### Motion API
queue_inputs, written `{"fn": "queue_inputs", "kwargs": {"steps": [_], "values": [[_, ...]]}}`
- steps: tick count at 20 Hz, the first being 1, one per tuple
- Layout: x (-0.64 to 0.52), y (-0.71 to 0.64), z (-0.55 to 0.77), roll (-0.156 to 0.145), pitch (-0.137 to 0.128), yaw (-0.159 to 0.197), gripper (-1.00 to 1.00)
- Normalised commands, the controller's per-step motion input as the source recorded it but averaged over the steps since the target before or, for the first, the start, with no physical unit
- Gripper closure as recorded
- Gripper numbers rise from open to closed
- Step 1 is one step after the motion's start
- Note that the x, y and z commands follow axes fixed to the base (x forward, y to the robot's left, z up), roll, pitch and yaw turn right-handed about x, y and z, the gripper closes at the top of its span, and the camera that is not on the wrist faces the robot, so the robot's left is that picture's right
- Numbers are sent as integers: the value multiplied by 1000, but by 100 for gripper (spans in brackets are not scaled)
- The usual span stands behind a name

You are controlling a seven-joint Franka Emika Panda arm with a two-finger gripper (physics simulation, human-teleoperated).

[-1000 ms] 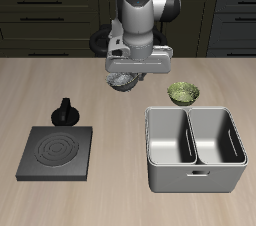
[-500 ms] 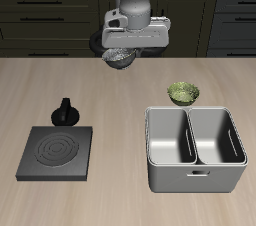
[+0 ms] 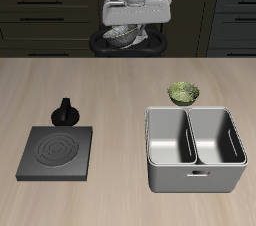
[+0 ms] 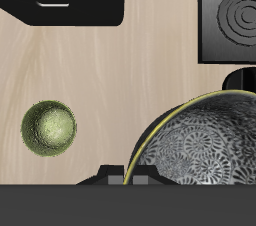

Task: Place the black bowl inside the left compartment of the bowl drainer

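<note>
High above the back of the table, my gripper [image 3: 125, 38] is shut on the rim of the black bowl [image 3: 122, 36], which hangs from it well clear of the tabletop. Close up in the wrist view, the black bowl [image 4: 205, 145] shows a pale speckled, shiny inside. The bowl drainer [image 3: 195, 175], a grey metal bin with a middle wall, stands near the table's front edge, far below and forward of the gripper. Nothing lies in either compartment. In the wrist view only a corner of the bowl drainer [image 4: 70, 0] is visible.
An olive-green bowl [image 3: 183, 92] sits just behind the drainer and also appears in the wrist view as a small olive-green bowl [image 4: 50, 128]. A flat dark stove plate [image 3: 57, 153] lies on the table, with its small black knob [image 3: 66, 112] behind it.
The gripper has risen steadily with the black bowl, from just above the table to high over its back. Nothing else has moved.
</note>
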Motion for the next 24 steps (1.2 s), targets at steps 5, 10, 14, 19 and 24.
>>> {"fn": "queue_inputs", "kwargs": {"steps": [5,10,14,19,24], "values": [[-42,31,269,-7,-31,16,100],[-32,22,306,-3,-45,9,100],[219,97,121,-20,22,-5,100],[284,169,105,-21,21,1,100],[361,402,164,-23,16,6,100]]}}
